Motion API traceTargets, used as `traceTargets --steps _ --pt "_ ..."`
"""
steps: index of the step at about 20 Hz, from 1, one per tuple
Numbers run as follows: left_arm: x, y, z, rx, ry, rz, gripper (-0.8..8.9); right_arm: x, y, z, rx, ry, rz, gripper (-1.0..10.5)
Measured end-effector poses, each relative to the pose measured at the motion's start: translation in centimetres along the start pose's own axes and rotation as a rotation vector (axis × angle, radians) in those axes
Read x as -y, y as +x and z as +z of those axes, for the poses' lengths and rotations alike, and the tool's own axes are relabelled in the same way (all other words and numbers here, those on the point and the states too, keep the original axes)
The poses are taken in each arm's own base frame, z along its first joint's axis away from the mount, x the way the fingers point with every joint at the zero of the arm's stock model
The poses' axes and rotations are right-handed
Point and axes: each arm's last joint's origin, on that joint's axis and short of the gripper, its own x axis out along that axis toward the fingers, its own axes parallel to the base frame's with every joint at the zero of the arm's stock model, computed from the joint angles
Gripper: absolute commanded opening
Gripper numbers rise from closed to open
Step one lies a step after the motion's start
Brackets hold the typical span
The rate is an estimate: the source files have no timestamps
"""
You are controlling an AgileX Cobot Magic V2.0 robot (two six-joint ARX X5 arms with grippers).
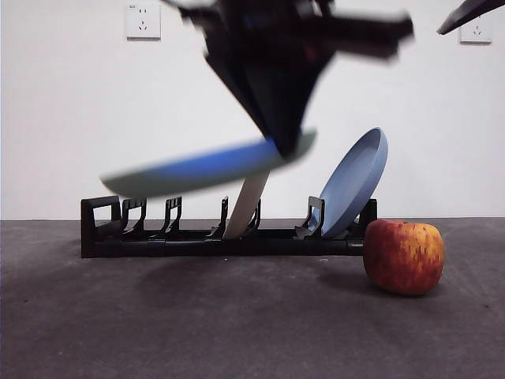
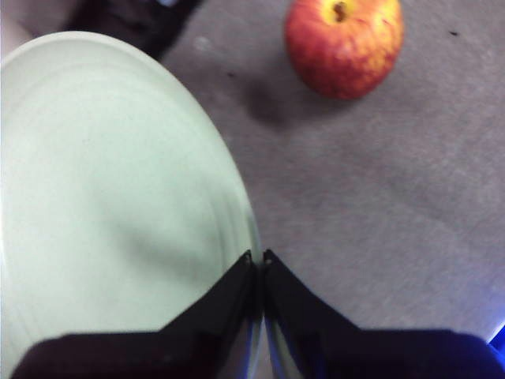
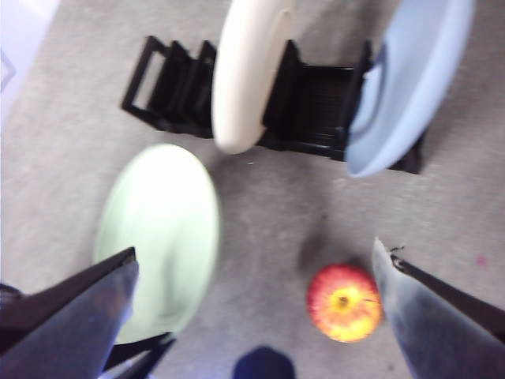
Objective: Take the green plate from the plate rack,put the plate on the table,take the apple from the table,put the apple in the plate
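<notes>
Front view: the green plate (image 1: 209, 168) is carried in mid-air, nearly flat and motion-blurred, above the plate rack (image 1: 225, 234), pinched at its right rim by the left gripper (image 1: 286, 142). In the left wrist view the 2 jaws are seen clamped together on the plate's edge, w/ only a thin slit between them. The right gripper (image 3: 252, 308) waits high up, jaws wide apart, holding nothing.

Risks, as judged:
- The plate is held by 1 rim point only, so most of its weight hangs out to the left; a slip or a swivel in the jaws could be caused by the fast swing the blur suggests.
- The cream-white plate (image 1: 246, 205) and blue plate (image 1: 357, 181) stand in the rack just under the carry path; they could be clipped if the plate is lowered too early.
- The apple (image 1: 403, 257) sits on the table (image 1: 237, 332) near the rack's right end; it could be knocked and rolled if the plate is set down too far right.

View differences: the front view shows the plate's height and tilt but makes its underside look bluish. The true pale green top is shown by both wrist views. The right wrist view alone gives the layout from above: rack, 2 remaining plates, apple and free table space nearer than the rack. The grip itself is seen closest by the left wrist cam.
</notes>
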Motion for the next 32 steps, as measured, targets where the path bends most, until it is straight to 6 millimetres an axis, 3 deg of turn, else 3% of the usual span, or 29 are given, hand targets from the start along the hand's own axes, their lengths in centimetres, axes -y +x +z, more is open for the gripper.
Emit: traceTargets --steps 5,11,16,20,23,25,27,32 --pt "1.6 4.5 -0.4 -0.106 0.042 -0.015 -0.09 0.0 0.0 0.0 -0.001 0.001 -0.015 5.0" --pt "3.8 8.3 -1.3 -0.187 0.071 -0.073 -0.09 0.0 0.0 0.0 -0.001 0.001 -0.017 5.0" --pt "3.8 8.8 -1.4 -0.197 0.071 -0.077 0.07 0.1 0.0 -0.1 -0.004 0.002 -0.017 5.0" --pt "3.5 8.9 -1.4 -0.214 0.062 -0.094 2.78 0.1 0.0 -0.1 -0.005 0.003 -0.017 5.0" --pt "3.2 8.8 -1.5 -0.231 0.066 -0.091 2.97 0.1 0.0 -0.1 -0.005 0.003 -0.017 5.0" --pt "2.7 7.8 -1.2 -0.203 0.053 -0.096 2.97 0.1 0.0 0.0 -0.003 0.002 -0.017 5.0" --pt "1.5 5.0 -0.4 -0.131 0.023 -0.108 2.96 0.1 0.0 0.0 -0.001 -0.001 -0.023 5.0" --pt "-4.5 -7.9 0.3 0.258 -0.124 -0.182 2.96 0.6 -0.1 -0.2 -0.016 -0.023 -0.198 5.0"
